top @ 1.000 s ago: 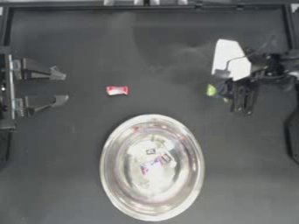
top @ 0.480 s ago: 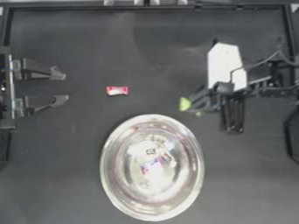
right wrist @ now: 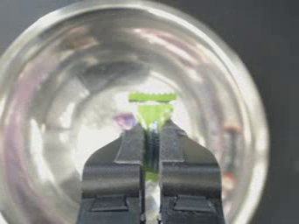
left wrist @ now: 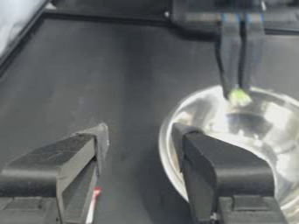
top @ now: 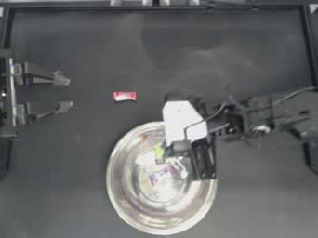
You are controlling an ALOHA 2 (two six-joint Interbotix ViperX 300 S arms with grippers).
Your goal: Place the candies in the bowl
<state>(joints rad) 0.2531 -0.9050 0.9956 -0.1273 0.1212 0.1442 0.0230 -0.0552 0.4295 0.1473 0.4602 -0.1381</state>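
Green candy [right wrist: 152, 108] pinched between the narrowed jaws of the right gripper [right wrist: 151, 131], wrapper end fanning out just past the jaw tips. Hangs above the inside of the bowl [top: 124, 204], over the back-middle part of the basin; whether touching the metal, cannot tell. Seen again from the left wrist as a small green speck [left wrist: 238, 95] at the tips of the two long dark jaws, over the bowl's far rim [left wrist: 175, 118].

Right gripper [top: 162, 152] reached in across the bowl's rim, pointing down into it, white wrist part just behind the jaws.

Inside the bowl, below and beyond the jaw tips: a purple candy [right wrist: 123, 120], close beside the green one in the right wrist view, and a cluster of pale and purple wrappers [top: 162, 175] near the basin's middle in the top view. Exact count of sweets there not clear among the reflections.

Red candy [top: 124, 96] alone on the desk [top: 74, 186], outside the bowl, well apart from the right jaws and nearer the left ones. A sliver of it also visible beside the left jaw [left wrist: 93, 204].

Left gripper [top: 62, 93] parked at the desk's edge, jaws spread wide, holding nothing, well apart from the bowl.
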